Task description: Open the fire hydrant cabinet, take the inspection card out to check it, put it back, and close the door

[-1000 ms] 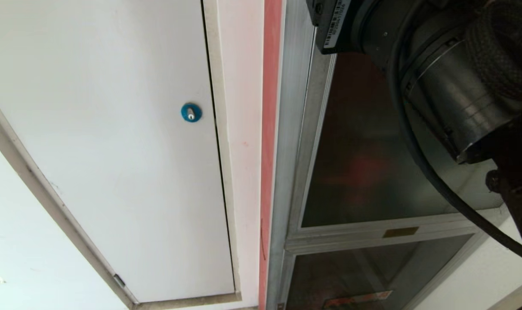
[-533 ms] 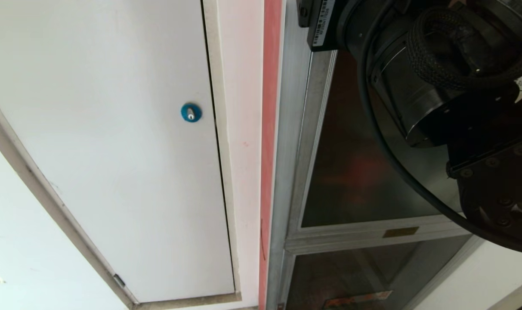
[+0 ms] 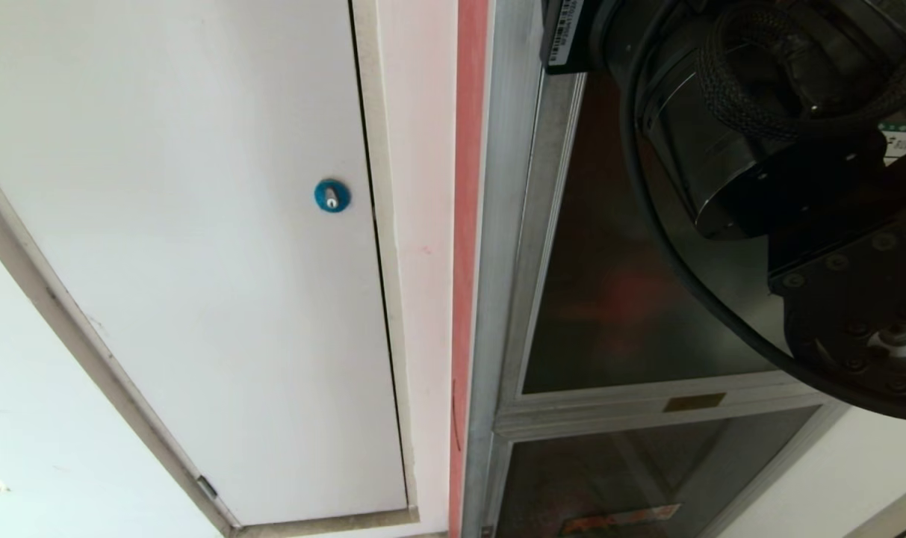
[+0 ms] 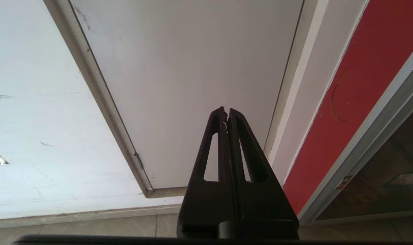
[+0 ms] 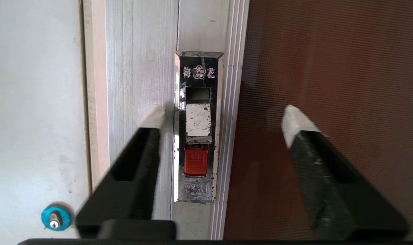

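The fire hydrant cabinet's aluminium frame stands beside a red strip. Its dark smoky glass door is shut, with a dim red glow behind it. In the right wrist view the door's metal latch plate carries a red button. My right gripper is open just in front of it, one white-tipped finger over the frame, the other over the glass. My right arm fills the head view's upper right. The left gripper hangs shut and empty, parked low. The inspection card is hidden.
A plain white door with a blue round lock sits left of the cabinet; the lock also shows beside my right gripper. Below the glass door is a smaller dark panel under a crossbar with a brass plate.
My right arm has swung further into the head view across the glass door, its black end link now showing at the right. The door has stayed shut.
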